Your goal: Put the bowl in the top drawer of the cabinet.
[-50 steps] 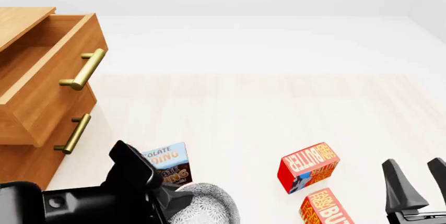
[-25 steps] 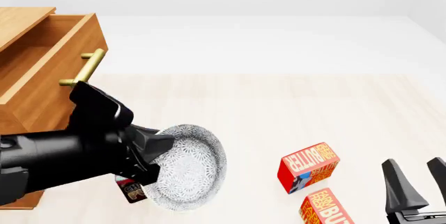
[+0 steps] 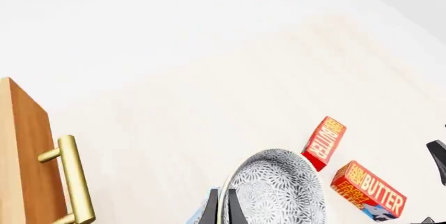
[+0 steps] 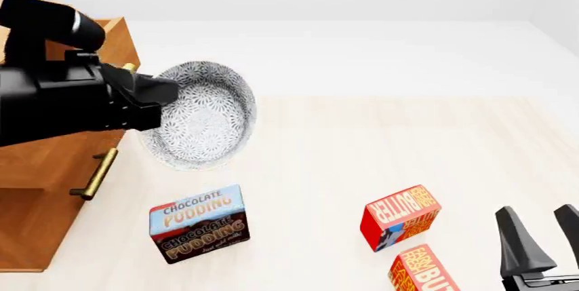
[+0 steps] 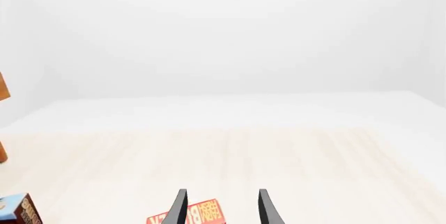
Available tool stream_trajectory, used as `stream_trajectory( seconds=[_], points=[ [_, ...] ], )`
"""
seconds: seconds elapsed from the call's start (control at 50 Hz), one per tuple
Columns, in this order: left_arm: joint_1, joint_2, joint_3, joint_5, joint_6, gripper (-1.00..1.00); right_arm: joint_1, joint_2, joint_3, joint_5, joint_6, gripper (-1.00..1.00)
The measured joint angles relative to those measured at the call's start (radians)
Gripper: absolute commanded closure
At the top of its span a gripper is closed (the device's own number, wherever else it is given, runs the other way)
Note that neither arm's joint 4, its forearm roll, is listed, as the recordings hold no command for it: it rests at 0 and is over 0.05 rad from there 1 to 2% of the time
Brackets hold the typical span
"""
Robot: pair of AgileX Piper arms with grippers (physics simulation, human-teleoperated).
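At the worktop's left edge, the cabinet (image 4: 36, 209) stands with its top drawer (image 4: 113, 40) pulled out. The left gripper (image 4: 154, 98) is clamped on the rim of the bowl (image 4: 203, 118), holding it tilted on edge, off the worktop (image 4: 362, 142), just beside the drawer front and its brass handle (image 3: 73, 182). A chocolate pudding box (image 4: 201, 223) stands near the front edge, two butter boxes (image 4: 400, 216) toward the front right corner. The right gripper (image 5: 221, 208) sits low at that corner, fingers apart, holding nothing
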Motion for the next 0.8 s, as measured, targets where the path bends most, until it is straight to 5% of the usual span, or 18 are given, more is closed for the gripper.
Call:
stream_trajectory(
  seconds=[0.8],
  points=[
    [0.322,0.043,-0.325,0.087,0.029,1.00,0.005,0.000,0.000,-0.001,0.000,-1.00]
  ],
)
